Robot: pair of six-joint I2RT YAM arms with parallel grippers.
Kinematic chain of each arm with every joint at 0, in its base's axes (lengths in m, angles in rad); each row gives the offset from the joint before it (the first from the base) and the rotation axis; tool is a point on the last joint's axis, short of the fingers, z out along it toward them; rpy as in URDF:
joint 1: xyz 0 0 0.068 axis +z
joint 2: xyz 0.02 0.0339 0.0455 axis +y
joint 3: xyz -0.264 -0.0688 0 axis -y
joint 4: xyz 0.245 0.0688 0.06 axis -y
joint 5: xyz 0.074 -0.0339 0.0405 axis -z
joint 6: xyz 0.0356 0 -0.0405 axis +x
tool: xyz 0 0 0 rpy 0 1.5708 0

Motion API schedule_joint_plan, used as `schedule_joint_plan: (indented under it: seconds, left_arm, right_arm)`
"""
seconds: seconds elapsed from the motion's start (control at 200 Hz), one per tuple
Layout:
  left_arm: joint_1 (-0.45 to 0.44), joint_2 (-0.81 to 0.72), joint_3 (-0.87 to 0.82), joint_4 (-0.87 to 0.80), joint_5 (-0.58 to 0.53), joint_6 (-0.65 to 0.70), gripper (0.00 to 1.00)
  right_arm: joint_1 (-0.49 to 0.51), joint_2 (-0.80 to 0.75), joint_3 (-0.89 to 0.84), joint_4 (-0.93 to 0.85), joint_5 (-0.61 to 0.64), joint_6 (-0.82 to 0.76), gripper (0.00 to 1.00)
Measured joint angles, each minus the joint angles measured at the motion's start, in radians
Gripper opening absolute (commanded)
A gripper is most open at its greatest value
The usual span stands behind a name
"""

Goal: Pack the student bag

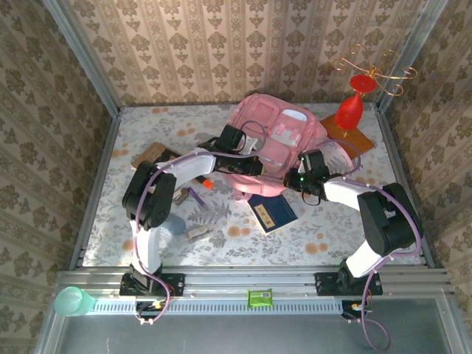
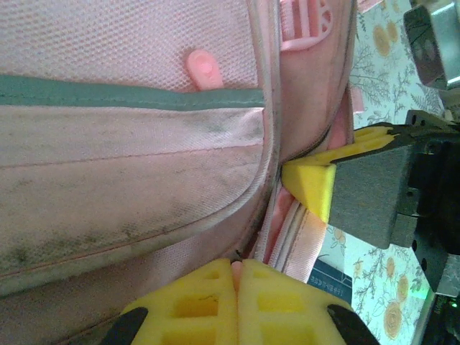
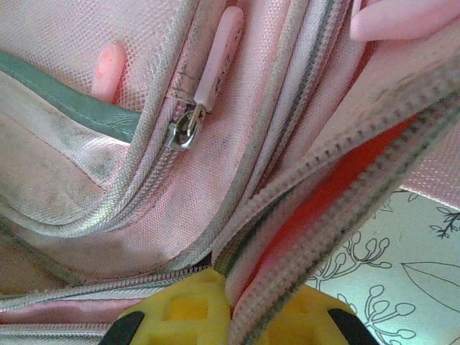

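While slumped at rear centre of the table [image 1: 332, 236], the student bag [image 1: 276, 136] has both claws at its near side. Right gripper [image 3: 230, 298] clamped on its open zipper edge. Left gripper [image 2: 237, 269]: pads pressed together by the front seam.

Count, on the table [image 1: 332, 243]:
- One student bag [image 1: 276, 140], far middle.
- One dark blue booklet [image 1: 271, 212], near middle.
- One red ornament [image 1: 349, 110], far right corner, standing on one wooden board [image 1: 352, 138].
- One brown flat item [image 1: 151, 155], left side.
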Motion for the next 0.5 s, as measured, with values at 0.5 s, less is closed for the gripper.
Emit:
schedule_joint_plan:
  seconds: [0.5]
  left_arm:
    - [-0.039,-0.010,0.009,-0.083,-0.098,0.213,0.00]
  right_arm:
    - [0.001,0.000,0.008,-0.010,0.000,-0.004,0.00]
